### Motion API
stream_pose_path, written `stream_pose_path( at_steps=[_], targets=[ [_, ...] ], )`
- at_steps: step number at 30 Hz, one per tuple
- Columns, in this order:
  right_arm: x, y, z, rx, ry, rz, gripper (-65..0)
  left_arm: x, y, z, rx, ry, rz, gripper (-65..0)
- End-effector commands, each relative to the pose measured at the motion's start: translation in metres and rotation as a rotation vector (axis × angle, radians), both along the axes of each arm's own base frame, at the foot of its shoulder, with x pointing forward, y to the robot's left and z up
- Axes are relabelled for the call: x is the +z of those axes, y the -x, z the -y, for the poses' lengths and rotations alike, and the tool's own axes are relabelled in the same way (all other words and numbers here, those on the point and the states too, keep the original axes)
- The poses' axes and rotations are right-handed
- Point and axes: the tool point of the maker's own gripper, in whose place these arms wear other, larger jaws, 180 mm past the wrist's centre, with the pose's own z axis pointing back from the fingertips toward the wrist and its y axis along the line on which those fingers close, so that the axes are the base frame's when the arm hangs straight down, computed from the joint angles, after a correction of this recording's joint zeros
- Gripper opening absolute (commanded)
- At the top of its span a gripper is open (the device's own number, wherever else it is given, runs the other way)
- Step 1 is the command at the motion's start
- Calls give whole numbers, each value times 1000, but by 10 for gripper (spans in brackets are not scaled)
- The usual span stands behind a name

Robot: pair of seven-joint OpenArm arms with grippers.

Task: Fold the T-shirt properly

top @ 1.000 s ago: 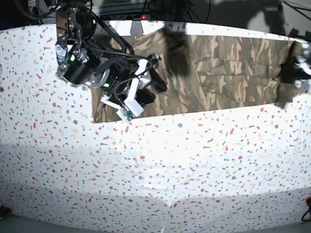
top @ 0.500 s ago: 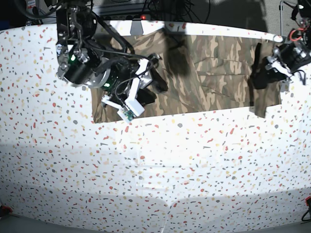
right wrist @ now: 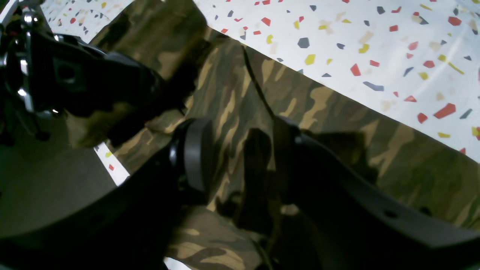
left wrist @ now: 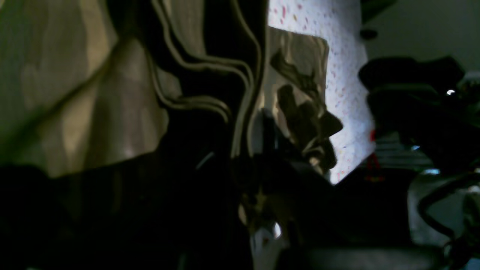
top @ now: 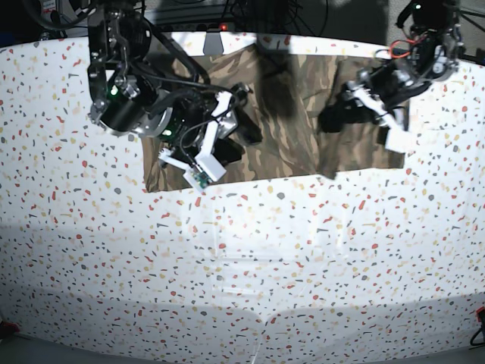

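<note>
The camouflage T-shirt (top: 280, 129) lies along the far side of the table, its right end lifted and carried over toward the middle. My left gripper (top: 333, 117) is shut on that lifted end, and cloth (left wrist: 75, 93) hangs dark and close in the left wrist view. My right gripper (top: 246, 129) hovers over the shirt's left part. In the right wrist view it (right wrist: 243, 157) stands open, one round pad (right wrist: 195, 157) and the other finger (right wrist: 296, 150) spread above the T-shirt (right wrist: 337, 123), gripping nothing.
The speckled white table (top: 265, 265) stretches toward the front. Its far edge (top: 303, 42) runs just behind the shirt, with cables and dark equipment beyond. The right arm's bulky body (top: 129, 106) overhangs the shirt's left end.
My left gripper has swept left from the table's right edge, dragging the shirt's right end over toward the middle. The right arm has stayed put.
</note>
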Motion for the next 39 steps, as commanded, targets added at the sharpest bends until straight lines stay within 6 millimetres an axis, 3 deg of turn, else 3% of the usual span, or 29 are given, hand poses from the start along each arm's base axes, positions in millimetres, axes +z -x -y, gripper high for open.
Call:
stream_pose_path(
  at_steps=[1,4,9,10,14,16,22,26,31,39],
  targets=[
    [14,-4,-4,11,-35,42,-384,10,-9,3,7,8,36,-650],
    [13,-4,-4,11,-33,41,-384,2,-12,10,3,-49,30,-650],
    [13,-3,-4,12,-29,38,-384,5,-18,15,5,-58,63,-650],
    [13,-3,-4,12,-30,37,-384,5,-18,15,3,-58,62,-611],
    [13,-3,-4,12,-31,37,-384,7,-19,18,6,-40,62,-339],
    [13,-3,-4,13,-33,37,-384,11,-19,20,6,-9,66,-279],
    [13,-3,-4,13,-32,37,-384,36,-17,33,-66,102,136,-276],
    [8,-1,-1,19,-9,18,-384,37,-21,33,-94,68,154,-276],
    [-8,5,22,0,79,-66,-384,18,-23,10,-132,-120,171,-276],
    [2,-20,107,-247,109,-61,-384,-4,-29,-25,-114,-335,164,-276]
  ],
)
